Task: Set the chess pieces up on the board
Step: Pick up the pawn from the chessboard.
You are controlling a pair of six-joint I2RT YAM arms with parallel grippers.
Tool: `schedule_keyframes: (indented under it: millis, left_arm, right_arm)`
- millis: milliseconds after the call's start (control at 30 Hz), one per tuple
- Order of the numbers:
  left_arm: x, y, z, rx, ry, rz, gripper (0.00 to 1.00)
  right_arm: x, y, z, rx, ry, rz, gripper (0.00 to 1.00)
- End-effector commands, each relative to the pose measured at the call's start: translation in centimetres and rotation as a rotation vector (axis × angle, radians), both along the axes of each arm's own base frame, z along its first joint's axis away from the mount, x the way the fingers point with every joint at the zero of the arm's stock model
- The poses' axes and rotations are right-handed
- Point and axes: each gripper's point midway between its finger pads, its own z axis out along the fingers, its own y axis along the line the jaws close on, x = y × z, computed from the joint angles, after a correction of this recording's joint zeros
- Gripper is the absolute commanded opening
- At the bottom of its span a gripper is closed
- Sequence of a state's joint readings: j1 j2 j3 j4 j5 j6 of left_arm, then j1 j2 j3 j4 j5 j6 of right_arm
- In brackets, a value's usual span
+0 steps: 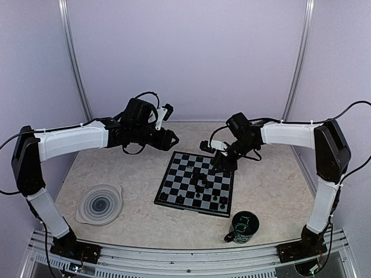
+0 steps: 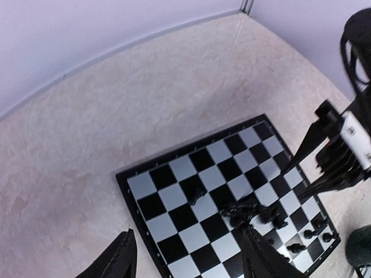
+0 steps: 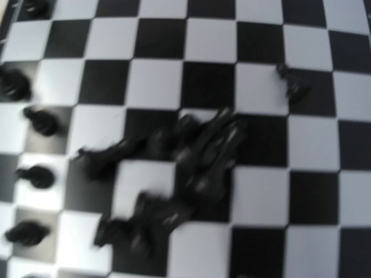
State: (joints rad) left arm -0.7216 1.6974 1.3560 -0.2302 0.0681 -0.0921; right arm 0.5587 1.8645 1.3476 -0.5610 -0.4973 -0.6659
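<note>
Several of the chess pieces (image 3: 191, 156) lie tumbled in a dark heap near the middle of the board (image 1: 177, 174). A few more look to be standing on their own squares along the near edge. The board sits flat on the worktop (image 1: 272, 191), between a grey spiral plate (image 1: 99, 204) on the left and a dark green mug (image 1: 240, 227) near the front right.

The right claw (image 1: 219, 168) hangs low over the far right part of the board, just beside the heap. Its wrist camera is blurred and shows no fingers, so I cannot tell whether it has a piece, though it stands partly open. The left claw (image 2: 185, 243) hovers over the far left corner of the board, its fingers (image 2: 122, 258) spread well apart with nothing between them.

I would say the sorting is in its early part, with the right arm going into the pile for one piece. The next move calls for a careful pinch on a single figure at the fringe of the heap, then a straight lift so its neighbours are not dragged along or the standing ones toppled.
</note>
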Motion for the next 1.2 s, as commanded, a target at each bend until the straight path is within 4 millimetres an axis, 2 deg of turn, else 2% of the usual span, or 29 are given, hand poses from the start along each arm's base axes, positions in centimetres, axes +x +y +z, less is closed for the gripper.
schedule_keyframes:
  millis: [0, 233, 433, 800, 1167]
  left_arm:
    - [-0.1, -0.1, -1.0, -0.056, 0.026, 0.025, 0.62]
    - [0.3, 0.1, -1.9, -0.027, 0.053, 0.081, 0.63]
    - [1.2, 1.7, -0.8, -0.051, 0.039, 0.135, 0.63]
    - [1.7, 2.7, 0.4, -0.084, 0.020, 0.156, 0.63]
    - [1.6, 2.5, 0.0, -0.082, 0.040, 0.138, 0.63]
  right_arm:
    - [1.9, 1.6, -0.2, -0.040, 0.008, -0.029, 0.38]
    - [4.8, 4.7, -0.5, -0.037, 0.009, -0.065, 0.39]
    - [6.5, 6.4, -1.4, -0.025, 0.006, -0.031, 0.44]
    - [7.0, 8.7, -3.2, -0.018, 0.014, 0.043, 0.47]
    - [7.6, 9.3, -5.4, -0.044, 0.019, 0.060, 0.46]
